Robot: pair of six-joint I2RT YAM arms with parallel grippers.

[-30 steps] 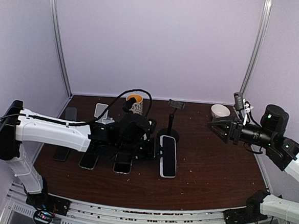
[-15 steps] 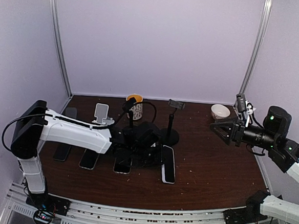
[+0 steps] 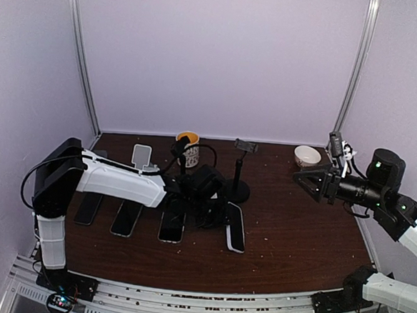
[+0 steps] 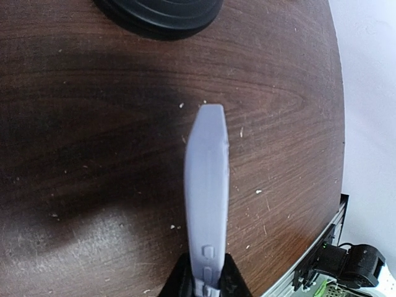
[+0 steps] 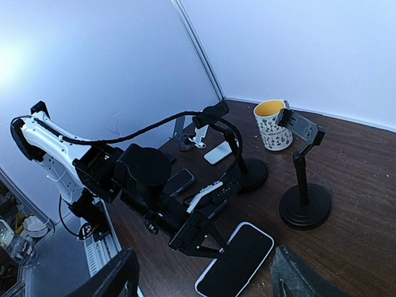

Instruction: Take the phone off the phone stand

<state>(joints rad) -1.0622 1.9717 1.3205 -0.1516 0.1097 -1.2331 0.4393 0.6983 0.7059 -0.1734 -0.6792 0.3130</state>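
Left arm has drawn in; left hand point(image 4: 205, 279) clamps the end of the slim grey phone point(image 4: 207, 185), low on the wood surface point(image 4: 93, 154) beside the round-based phone stand point(image 5: 304, 210). Right hand point(image 3: 307, 183) hovers, fingers apart.

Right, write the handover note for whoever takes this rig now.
Left tool: closed on one end of the phone, low over the table near the black phone stand; unclear whether the phone touches the table.
Right tool: open, empty, raised at the right side.
Done: phone is off the stand; its clamp is empty.
Left: probably lay the phone flat, release, back away.
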